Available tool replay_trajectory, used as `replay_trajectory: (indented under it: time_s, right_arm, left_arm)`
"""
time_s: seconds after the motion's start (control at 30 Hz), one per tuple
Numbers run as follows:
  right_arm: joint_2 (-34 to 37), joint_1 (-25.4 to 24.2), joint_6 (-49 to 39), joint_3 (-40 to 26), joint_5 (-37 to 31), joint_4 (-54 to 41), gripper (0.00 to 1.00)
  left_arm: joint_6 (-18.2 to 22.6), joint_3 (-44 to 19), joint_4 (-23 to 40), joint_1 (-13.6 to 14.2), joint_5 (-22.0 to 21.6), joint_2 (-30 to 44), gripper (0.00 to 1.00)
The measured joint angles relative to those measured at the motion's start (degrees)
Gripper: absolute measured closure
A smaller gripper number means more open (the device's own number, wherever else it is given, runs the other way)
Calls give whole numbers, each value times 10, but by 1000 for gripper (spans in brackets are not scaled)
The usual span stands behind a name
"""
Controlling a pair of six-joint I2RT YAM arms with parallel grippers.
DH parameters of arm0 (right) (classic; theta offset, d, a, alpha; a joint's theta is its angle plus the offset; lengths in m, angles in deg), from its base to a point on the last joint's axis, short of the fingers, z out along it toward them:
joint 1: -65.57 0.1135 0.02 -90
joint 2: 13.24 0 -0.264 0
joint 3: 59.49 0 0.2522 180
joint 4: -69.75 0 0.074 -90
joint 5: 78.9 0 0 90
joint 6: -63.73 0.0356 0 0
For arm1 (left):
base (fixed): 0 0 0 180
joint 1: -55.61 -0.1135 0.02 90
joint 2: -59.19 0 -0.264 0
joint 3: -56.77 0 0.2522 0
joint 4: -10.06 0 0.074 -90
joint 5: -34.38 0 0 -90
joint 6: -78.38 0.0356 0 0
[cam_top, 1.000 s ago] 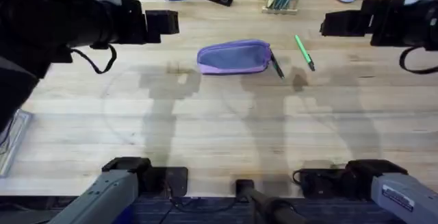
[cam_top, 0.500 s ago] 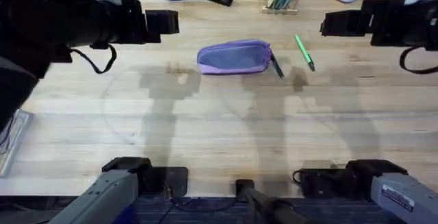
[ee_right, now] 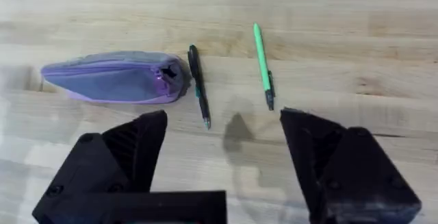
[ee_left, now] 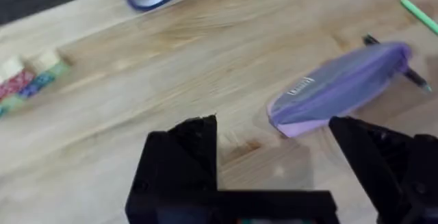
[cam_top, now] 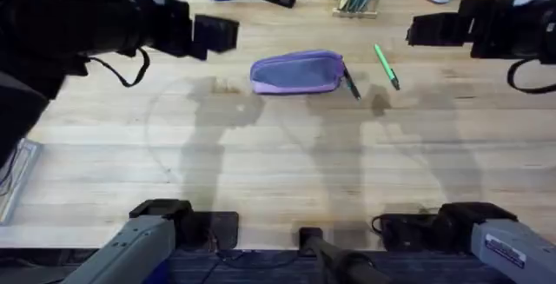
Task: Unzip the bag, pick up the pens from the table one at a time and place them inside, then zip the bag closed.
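Wooden table [cam_top: 278, 162], bag [cam_top: 297, 73] lying crosswise, both claws [ee_left: 274, 148] [ee_right: 222, 148] released

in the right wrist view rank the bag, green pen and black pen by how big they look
1. the bag, clearly largest.
2 and 3. the green pen and the black pen look about the same length, too close to rank; all three lie on the table.

Ahead of my right jaws, bare table [ee_right: 356, 80] surrounds the green pen [ee_right: 262, 63]; the dark pen [ee_right: 198, 83] lies just beside the bag [ee_right: 113, 77], crowding that side.
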Motion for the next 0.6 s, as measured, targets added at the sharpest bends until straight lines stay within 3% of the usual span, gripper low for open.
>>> replay_trajectory:
  time_s: [0.13,0.27,0.4,0.6]
  right_arm:
    - [0,0,0,0,0,0,6]
    - [0,0,0,0,0,0,6]
    - [0,0,0,0,0,0,6]
    - [0,0,0,0,0,0,6]
  left_arm:
    - [98,0,23,0,64,0,7]
    - [164,0,47,0,105,0,7]
    - [197,0,54,0,123,0,7]
    - [213,0,46,0,128,0,7]
